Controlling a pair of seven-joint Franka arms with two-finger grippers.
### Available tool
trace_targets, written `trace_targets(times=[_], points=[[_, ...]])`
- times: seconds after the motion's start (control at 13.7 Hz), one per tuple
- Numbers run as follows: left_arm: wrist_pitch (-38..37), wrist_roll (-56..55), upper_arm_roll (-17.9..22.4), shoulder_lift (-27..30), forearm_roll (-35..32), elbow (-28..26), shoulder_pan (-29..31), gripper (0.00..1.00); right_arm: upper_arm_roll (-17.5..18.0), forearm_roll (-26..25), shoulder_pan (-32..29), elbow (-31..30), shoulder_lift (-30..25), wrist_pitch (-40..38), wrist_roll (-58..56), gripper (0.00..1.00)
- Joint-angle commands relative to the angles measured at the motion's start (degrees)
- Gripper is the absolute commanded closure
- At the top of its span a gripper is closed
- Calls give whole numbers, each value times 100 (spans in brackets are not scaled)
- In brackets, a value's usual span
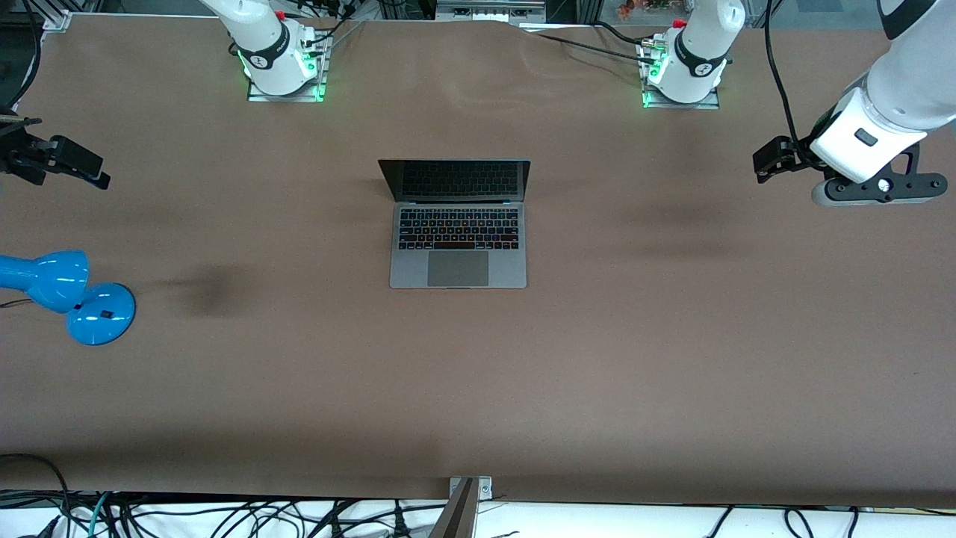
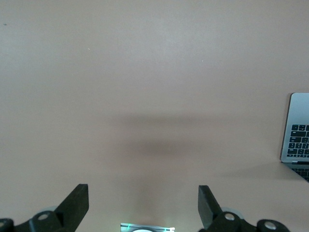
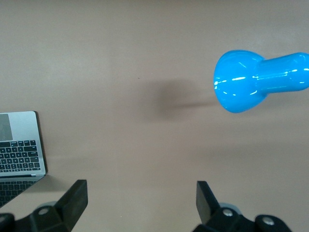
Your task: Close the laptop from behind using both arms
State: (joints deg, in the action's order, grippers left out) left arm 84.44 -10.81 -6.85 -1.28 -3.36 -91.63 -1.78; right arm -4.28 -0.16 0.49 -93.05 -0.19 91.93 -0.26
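Bench [image 1: 478, 388]: brown covering, bare along the edge nearest the front camera.
Lamp [image 1: 67, 295]: blue, glossy, round base flat on the bench at the right arm's end; head leaning toward that end of the bench; nearer the front camera than the right gripper.
Laptop [image 1: 458, 224]: grey, open, flat on the bench at mid-width, well apart from the lamp and both grippers; trackpad nearest the front camera, black keys next, dark screen upright at the edge toward the arm bases, reflecting the keys.
Right gripper [image 1: 101, 178]: black, up in the air over bare bench at the right arm's end; fingers spread wide with nothing between them, as seen in the right wrist view [image 3: 140, 205].
Left gripper [image 1: 762, 166]: black, up in the air over bare bench at the left arm's end; fingers likewise spread wide and empty in the left wrist view [image 2: 143, 208].
Contact: neither gripper touching the laptop.
Arm bases: two white, green-lit, at the bench edge farthest from the front camera.
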Motion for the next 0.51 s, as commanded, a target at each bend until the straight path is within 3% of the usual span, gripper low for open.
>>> trace_targets(times=[0.0, 0.44], points=[[46, 393, -1, 205, 239, -118, 203, 0, -38, -11, 39, -29, -52, 36, 44, 0], [-59, 545, 8, 198, 275, -66, 257, 0, -38, -11, 39, -20, -52, 27, 18, 0]])
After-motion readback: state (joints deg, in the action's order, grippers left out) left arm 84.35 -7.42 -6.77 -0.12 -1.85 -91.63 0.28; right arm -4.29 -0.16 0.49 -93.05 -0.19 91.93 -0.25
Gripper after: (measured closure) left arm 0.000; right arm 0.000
